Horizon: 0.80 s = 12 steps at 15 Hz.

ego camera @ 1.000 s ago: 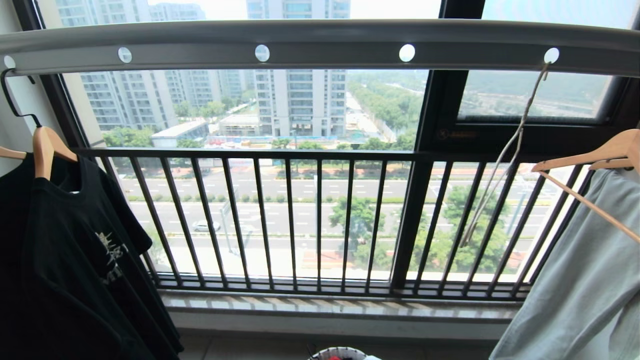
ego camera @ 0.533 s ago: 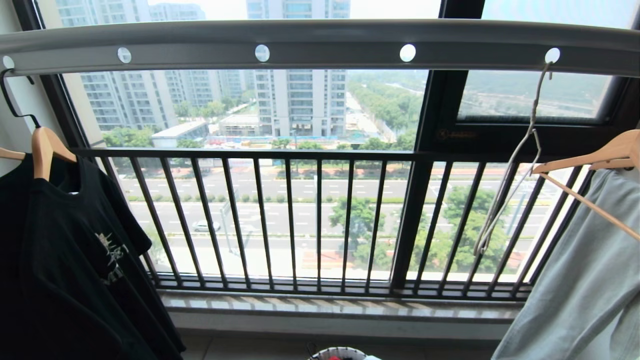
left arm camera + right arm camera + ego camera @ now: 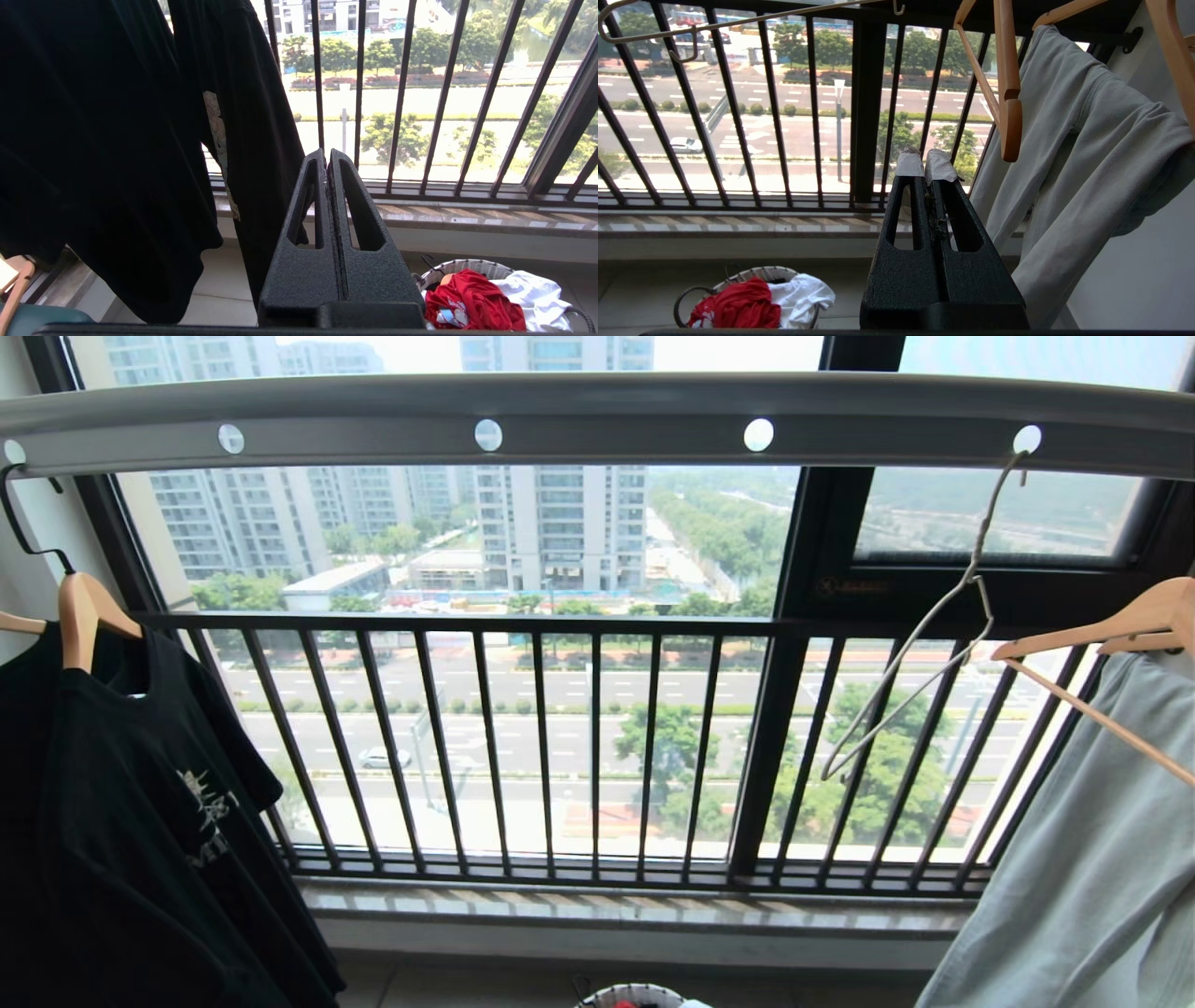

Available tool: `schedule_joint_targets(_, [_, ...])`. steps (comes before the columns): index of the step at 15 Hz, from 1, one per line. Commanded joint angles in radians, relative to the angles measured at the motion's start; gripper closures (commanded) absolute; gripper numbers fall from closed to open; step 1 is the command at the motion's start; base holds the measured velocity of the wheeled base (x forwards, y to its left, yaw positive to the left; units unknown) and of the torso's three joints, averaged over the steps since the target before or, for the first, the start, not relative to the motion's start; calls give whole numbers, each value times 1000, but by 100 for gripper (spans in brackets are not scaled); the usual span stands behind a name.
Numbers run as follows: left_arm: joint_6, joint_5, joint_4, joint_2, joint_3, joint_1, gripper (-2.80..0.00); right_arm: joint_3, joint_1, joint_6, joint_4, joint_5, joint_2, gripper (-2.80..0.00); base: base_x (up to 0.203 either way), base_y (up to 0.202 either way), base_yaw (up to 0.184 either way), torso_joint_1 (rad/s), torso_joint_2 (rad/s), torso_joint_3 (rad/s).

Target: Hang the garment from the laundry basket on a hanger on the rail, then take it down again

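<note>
The grey rail (image 3: 597, 415) runs across the top of the head view. A bare white wire hanger (image 3: 977, 581) hangs from the rail's right-most hole, tilted, its arms pointing down to the left. In the right wrist view the hanger (image 3: 738, 22) shows at the top left, against the upper part of the railing. The red garment (image 3: 472, 303) lies crumpled in the laundry basket (image 3: 462, 267) on the floor below the window; the garment (image 3: 738, 303) and the basket (image 3: 752, 270) also show in the right wrist view. My left gripper (image 3: 327, 156) is shut and empty beside the black shirt. My right gripper (image 3: 926, 161), with white-taped tips, is shut and empty. Neither gripper shows in the head view.
A black T-shirt (image 3: 121, 803) hangs on a wooden hanger at the left. A grey garment (image 3: 1102, 840) hangs on wooden hangers at the right. The dark barred window railing (image 3: 560, 747) stands behind. A white cloth (image 3: 532, 298) lies in the basket beside the red garment.
The wire hanger has swung on its hole: its arms have turned and its lower end has moved left. The other hanging clothes have stayed still.
</note>
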State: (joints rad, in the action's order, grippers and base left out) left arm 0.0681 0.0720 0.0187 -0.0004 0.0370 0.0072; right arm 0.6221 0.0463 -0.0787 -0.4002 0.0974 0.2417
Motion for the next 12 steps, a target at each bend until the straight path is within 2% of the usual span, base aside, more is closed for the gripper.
schedule_joint_targets(1, [2, -16, -19, 0, -18, 0, 0, -42, -5, 2, -1, -26, -13, 0, 0, 0, 0, 0, 0, 0])
schedule_joint_targets(2, [15, -28, -51, 0, -34, 1, 0, -59, -17, 1, -1, -31, -20, 0, 0, 0, 0, 0, 0, 0])
schedule_joint_targets(3, [36, -48, -17, 0, -37, 0, 0, -88, -43, -11, -1, -34, -38, 0, 0, 0, 0, 0, 0, 0])
schedule_joint_targets(6, [1, -53, -17, 0, -37, 0, 0, -200, -55, -39, 30, -42, -108, 0, 0, 0, 0, 0, 0, 0])
schedule_joint_targets(8, [-36, -52, -16, 1, -37, 0, 0, -319, -54, -45, 111, -74, -171, 0, 0, 0, 0, 0, 0, 0])
schedule_joint_targets(10, [-40, -49, -16, 0, -37, 0, 0, -436, -54, -46, 206, -94, -230, 0, 0, 0, 0, 0, 0, 0])
schedule_joint_targets(12, [-56, -49, -16, 0, -37, 0, 0, -557, -54, -44, 356, -102, -239, 0, 0, 0, 0, 0, 0, 0])
